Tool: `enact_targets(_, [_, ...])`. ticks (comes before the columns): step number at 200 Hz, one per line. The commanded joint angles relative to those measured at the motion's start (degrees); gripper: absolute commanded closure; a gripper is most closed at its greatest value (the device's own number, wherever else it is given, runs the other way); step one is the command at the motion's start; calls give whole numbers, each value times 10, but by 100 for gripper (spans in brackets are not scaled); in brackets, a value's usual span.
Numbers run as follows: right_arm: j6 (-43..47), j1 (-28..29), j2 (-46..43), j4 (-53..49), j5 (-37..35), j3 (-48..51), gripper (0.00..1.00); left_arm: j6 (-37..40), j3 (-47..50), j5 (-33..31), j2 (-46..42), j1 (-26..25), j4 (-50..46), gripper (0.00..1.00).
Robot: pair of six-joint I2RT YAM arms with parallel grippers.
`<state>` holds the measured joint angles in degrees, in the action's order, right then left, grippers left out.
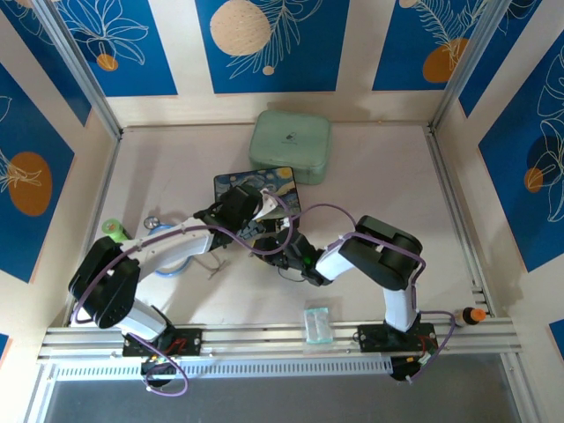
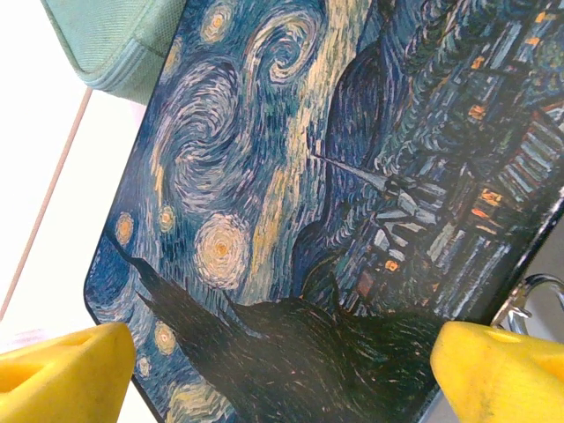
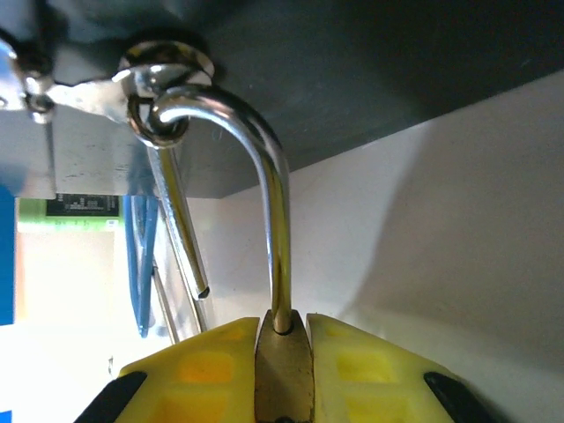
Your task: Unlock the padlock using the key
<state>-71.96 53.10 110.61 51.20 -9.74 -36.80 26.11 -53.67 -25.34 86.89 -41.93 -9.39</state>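
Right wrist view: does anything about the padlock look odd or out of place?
Yes. The padlock, clamped in the right gripper, has its shackle sprung: one leg ends in open air, out of the body, while the bend is hooked through the box's clasp ring.

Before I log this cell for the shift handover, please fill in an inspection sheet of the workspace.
Surface: off-white table, walled on three sides.
Job's things: padlock body clamped; its shackle hangs through the painted box's clasp, one leg free of the body.
Clutter: mint case behind the box; clear packet on the near rail.
Grippers: right gripper shut on the padlock; left gripper open over the box lid.
Cables: purple cables loop loosely above the table.
Surroundings: blue floral wall panels.
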Motion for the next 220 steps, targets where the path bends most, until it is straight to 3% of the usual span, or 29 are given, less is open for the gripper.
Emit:
enact_targets(1, [-27, -8, 42, 0, -3, 16, 83, 25, 46, 11, 50, 3, -65, 10])
enact_targets(134, [-106, -19, 74, 95, -62, -27, 83, 33, 54, 25, 47, 3, -54, 11])
enact_targets(175, [-108, -25, 48, 91, -113, -22, 83, 32, 46, 32, 46, 3, -62, 11])
enact_targets(220, [-135, -38, 79, 194, -142, -20, 85, 32, 47, 39, 42, 3, -61, 11])
